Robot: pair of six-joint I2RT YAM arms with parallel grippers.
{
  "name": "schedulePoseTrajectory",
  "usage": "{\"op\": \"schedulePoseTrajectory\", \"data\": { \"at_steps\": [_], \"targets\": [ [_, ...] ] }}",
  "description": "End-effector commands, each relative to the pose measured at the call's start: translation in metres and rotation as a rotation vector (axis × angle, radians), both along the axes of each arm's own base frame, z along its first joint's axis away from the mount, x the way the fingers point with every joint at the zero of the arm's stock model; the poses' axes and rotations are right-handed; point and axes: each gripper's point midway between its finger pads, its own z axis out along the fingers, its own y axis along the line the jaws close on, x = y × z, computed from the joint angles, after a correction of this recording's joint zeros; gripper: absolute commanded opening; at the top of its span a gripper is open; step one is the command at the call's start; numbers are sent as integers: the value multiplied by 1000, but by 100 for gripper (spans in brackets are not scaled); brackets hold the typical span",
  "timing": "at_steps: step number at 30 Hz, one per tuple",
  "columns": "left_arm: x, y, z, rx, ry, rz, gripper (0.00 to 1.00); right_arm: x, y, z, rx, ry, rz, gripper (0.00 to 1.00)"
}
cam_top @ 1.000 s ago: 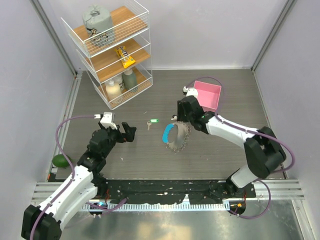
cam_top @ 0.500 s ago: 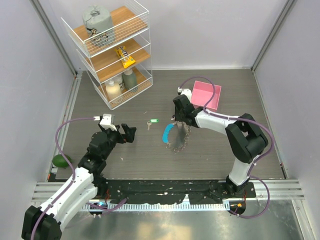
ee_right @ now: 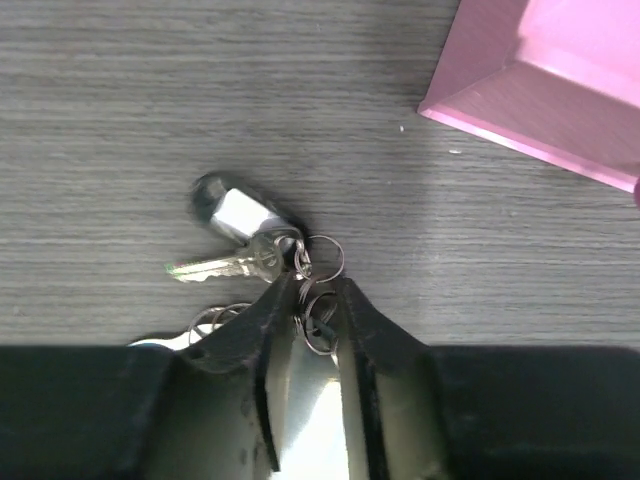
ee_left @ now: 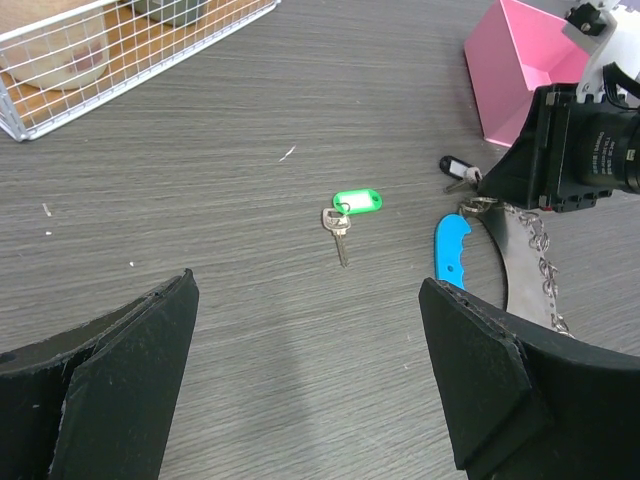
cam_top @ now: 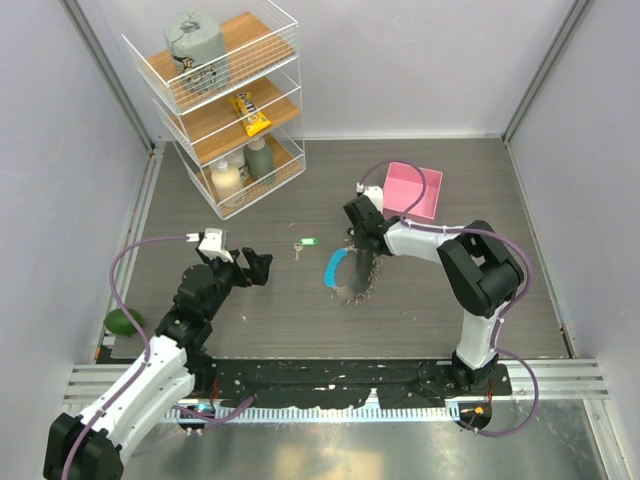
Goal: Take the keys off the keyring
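Note:
The keyring (cam_top: 352, 272) lies mid-table, a thin loop with a blue band (cam_top: 333, 266) and a jagged fringe of silver keys (cam_top: 368, 272). My right gripper (cam_top: 356, 238) is at its far end. In the right wrist view its jaws (ee_right: 318, 287) are shut on small split rings (ee_right: 322, 318), and a key (ee_right: 215, 267) with a black tag (ee_right: 222, 208) lies just beyond. My left gripper (cam_top: 258, 266) is open and empty, left of the ring. In the left wrist view (ee_left: 308, 300) the blue band (ee_left: 451, 246) is ahead on the right.
A loose key with a green tag (cam_top: 305, 243) lies between the grippers, also in the left wrist view (ee_left: 357, 201). A pink box (cam_top: 414, 190) stands behind the right gripper. A wire shelf (cam_top: 225, 100) with bottles is at the back left. A green object (cam_top: 121, 321) lies at the left edge.
The right arm's forearm has swung in toward the middle and its gripper has come down to the table at the ring's far end. The left arm has not moved.

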Motion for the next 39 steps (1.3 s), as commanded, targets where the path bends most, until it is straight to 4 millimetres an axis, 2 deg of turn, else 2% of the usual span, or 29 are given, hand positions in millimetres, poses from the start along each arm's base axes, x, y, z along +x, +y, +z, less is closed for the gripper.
{"op": "schedulePoseTrajectory", "data": {
  "at_steps": [1, 3, 4, 5, 6, 7, 9, 10, 11, 12, 16, 19, 20, 23, 27, 33, 39],
  "targets": [
    [4, -1, 18, -16, -75, 1, 100, 6, 2, 4, 32, -4, -38, 17],
    [4, 0, 18, -13, -76, 2, 100, 6, 0, 9, 48, -30, -37, 6],
    [4, 0, 18, -14, -75, 3, 100, 9, 2, 20, 68, -68, -31, 5],
    [4, -1, 18, -13, -76, -1, 100, 6, 0, 20, 69, -73, -25, 5],
    [4, -1, 18, -15, -78, -4, 100, 8, 4, 32, 92, -108, -6, 5],
    [4, -2, 18, -16, -79, -10, 100, 5, 3, 32, 93, -110, 9, 5],
    [3, -6, 18, -18, -82, -30, 100, 4, 9, 55, 128, -161, 75, 5],
    [3, -8, 19, -21, -83, -43, 100, 3, 15, 59, 145, -181, 123, 5],
    [3, -11, 19, -22, -85, -59, 100, 3, 17, 73, 151, -219, 165, 5],
    [3, -12, 20, -29, -91, -64, 100, -1, 26, 77, 186, -231, 225, 5],
    [1, -17, 27, -91, -87, -70, 100, -17, 48, 116, 290, -343, 413, 5],
    [2, -12, 36, -144, -108, -31, 100, -38, 68, 151, 389, -426, 590, 5],
    [0, -14, 42, -153, -130, -48, 100, -44, 71, 157, 410, -447, 624, 5],
    [-8, -28, 62, -176, -182, -143, 100, -72, 89, 191, 500, -522, 817, 5],
    [-16, -46, 91, -196, -209, -256, 100, -113, 105, 224, 611, -568, 1049, 5],
    [-30, -63, 125, -219, -235, -385, 100, -172, 108, 268, 735, -645, 1335, 5],
    [-72, -86, 167, -214, -339, -649, 100, -215, 105, 303, 843, -630, 1561, 5]
  ]
}}
